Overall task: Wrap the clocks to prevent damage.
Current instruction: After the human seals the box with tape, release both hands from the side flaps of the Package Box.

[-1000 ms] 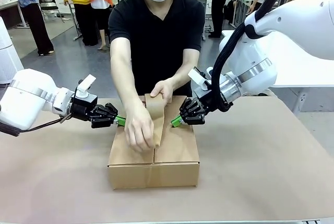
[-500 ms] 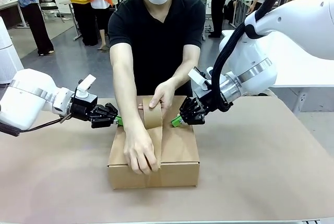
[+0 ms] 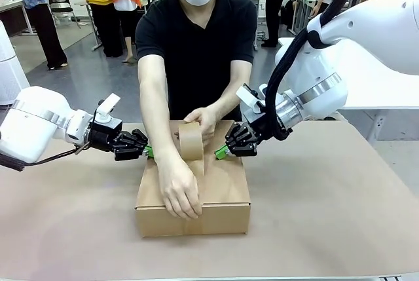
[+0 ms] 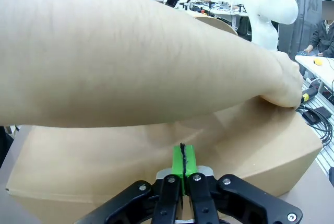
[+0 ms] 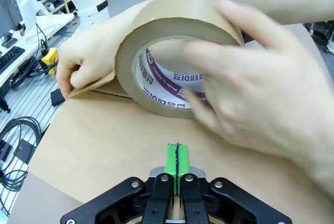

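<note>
The box (image 3: 193,192) sits at mid-table, flaps down, with a strip of brown tape running along its centre seam. The clocks are presumably inside; none can be seen.

The person's one hand (image 3: 178,192) presses the tape end over the near top edge of the box. The other hand (image 3: 203,118) holds the tape roll (image 3: 190,140) at the far side, roll upright on the lid.

Left gripper (image 3: 148,151): jaws clenched with pads together, nothing between them, tips resting on the box's left flap. Right gripper (image 3: 220,152): likewise clenched and empty, tips on the right flap.

Judgement: the step in hand is sealing the seam, with both grippers acting as hold-downs. To do it well:
- Both grippers should press evenly so the flaps meet flush.
- Fingertips should stay clear of the centre seam and the tape path.
- Pressure should be light enough not to dent the lid.
- Release should wait until the tape is rubbed down along its full length.
</note>
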### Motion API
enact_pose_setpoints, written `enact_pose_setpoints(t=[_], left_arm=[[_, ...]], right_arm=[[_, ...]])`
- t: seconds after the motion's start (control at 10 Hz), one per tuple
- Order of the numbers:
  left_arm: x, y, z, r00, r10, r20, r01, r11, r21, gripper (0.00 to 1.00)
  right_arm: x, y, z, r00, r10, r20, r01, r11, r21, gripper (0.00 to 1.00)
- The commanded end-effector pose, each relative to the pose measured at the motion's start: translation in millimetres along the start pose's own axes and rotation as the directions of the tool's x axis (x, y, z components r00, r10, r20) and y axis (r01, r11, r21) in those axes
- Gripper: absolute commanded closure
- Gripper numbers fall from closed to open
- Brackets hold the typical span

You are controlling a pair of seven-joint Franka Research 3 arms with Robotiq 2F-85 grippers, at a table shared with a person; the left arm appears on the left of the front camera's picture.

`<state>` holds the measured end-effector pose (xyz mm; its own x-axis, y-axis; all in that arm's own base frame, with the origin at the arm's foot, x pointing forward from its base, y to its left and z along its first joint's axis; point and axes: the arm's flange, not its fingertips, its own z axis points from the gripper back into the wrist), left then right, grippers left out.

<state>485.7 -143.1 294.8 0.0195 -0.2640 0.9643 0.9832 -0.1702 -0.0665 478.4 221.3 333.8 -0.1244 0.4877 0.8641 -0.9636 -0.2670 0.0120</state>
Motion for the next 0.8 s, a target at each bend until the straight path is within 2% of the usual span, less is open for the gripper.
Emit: enact_pose_setpoints(t=[0.0, 0.7], left_arm=[[-1.1, 0.0, -1.9, 1.0, 0.001, -0.007, -0.001, 1.0, 0.003, 0.99], [-1.1, 0.0, -1.9, 1.0, 0.001, -0.007, -0.001, 1.0, 0.003, 0.99]], right_arm=[[-2.7, 0.2, -1.8, 1.0, -0.01, 0.003, 0.01, 1.0, -0.006, 0.99], [-2.7, 0.2, -1.8, 1.0, -0.01, 0.003, 0.01, 1.0, -0.006, 0.99]])
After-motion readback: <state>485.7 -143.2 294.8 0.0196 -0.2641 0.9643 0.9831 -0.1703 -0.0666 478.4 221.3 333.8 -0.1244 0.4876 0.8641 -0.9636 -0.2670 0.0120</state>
